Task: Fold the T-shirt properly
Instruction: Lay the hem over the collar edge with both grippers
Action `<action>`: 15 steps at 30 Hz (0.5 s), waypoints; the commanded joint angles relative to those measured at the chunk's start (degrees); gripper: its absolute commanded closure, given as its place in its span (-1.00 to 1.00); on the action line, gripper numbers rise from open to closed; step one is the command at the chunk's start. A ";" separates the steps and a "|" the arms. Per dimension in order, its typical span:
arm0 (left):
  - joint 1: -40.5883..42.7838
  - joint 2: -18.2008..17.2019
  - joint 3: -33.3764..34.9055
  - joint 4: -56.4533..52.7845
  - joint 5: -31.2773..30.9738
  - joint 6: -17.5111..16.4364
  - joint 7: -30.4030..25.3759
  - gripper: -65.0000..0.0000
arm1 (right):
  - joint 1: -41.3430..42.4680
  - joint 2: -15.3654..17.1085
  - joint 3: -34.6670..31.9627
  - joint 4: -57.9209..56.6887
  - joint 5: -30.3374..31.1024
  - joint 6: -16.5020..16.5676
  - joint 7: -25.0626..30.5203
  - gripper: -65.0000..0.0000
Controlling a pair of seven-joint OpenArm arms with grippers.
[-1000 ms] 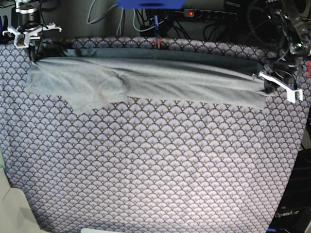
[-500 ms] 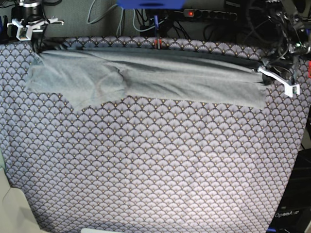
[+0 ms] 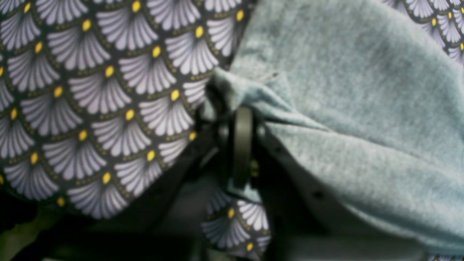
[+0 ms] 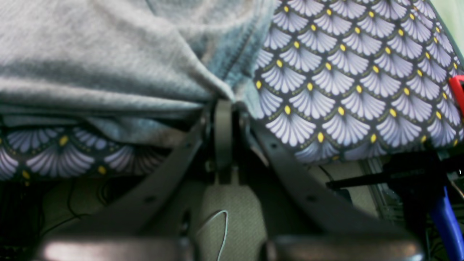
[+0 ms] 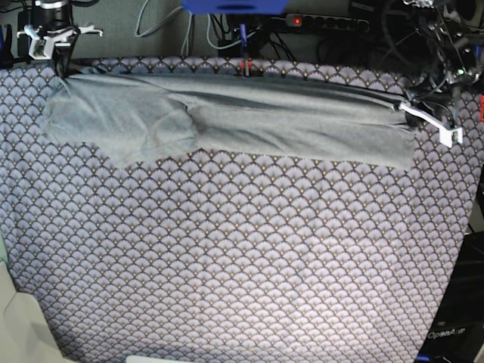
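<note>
The light grey T-shirt (image 5: 249,121) lies stretched in a long band across the far part of the table, with a sleeve spread at the left (image 5: 113,128). My right gripper (image 5: 64,69) is at the far left corner, shut on the shirt's edge; the right wrist view shows the fabric (image 4: 108,65) pinched in that gripper (image 4: 223,103). At the far right, my left gripper (image 5: 403,110) is shut on the other end, and in the left wrist view the cloth (image 3: 344,108) bunches into the closed gripper (image 3: 241,112).
A purple-grey fan-scale cloth (image 5: 242,265) covers the whole table. Behind the far edge are a power strip (image 5: 325,23), cables and a blue object (image 5: 234,6). A pale object (image 5: 19,325) sits at the near left corner.
Both grippers have moved down and toward the table's far edge, taking the shirt's far edge with them. The band of fabric still stretches between them.
</note>
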 commanded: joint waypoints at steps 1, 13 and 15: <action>0.06 -0.84 0.57 0.87 0.63 -1.72 -0.14 1.00 | -0.49 0.79 0.70 0.91 0.72 -0.69 0.48 1.00; 1.02 2.33 -3.47 0.78 1.16 -19.12 -0.23 0.49 | 1.27 1.49 5.36 0.56 0.81 -0.69 0.65 1.00; 1.02 2.33 -4.70 0.87 1.07 -19.21 -0.23 0.41 | 1.79 1.32 5.36 0.56 0.81 -0.69 0.65 1.00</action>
